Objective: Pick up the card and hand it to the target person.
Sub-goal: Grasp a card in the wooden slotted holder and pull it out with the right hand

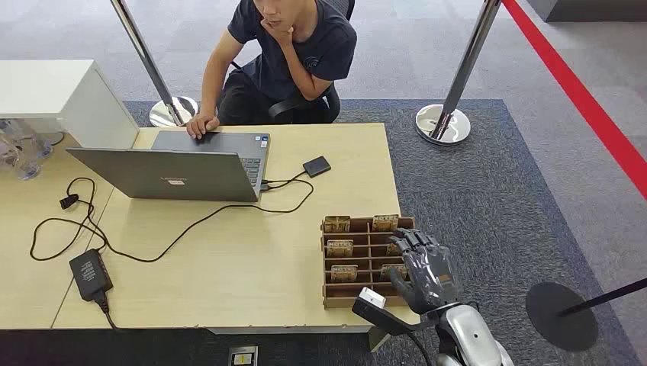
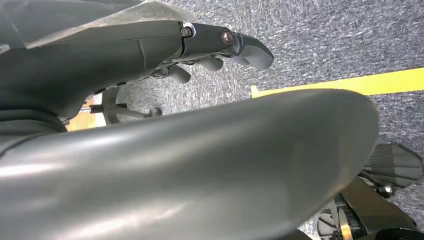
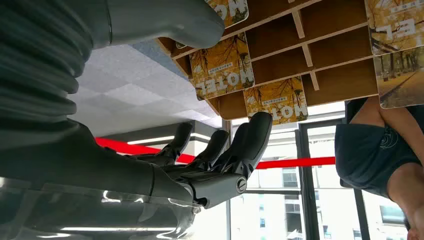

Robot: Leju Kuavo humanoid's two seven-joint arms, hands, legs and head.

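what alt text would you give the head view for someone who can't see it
The robot's right hand hovers over a wooden card rack holding hotel cards at the near right edge of a table. Across it a seated person rests a hand on an open laptop.

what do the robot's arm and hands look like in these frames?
The right hand is dark grey, with segmented fingers on a silver forearm shell; a black wrist camera module with a white face trails a black cable. A grey ribbed cover sits at the base of its thumb. The left hand is also dark grey, under clear plastic film.
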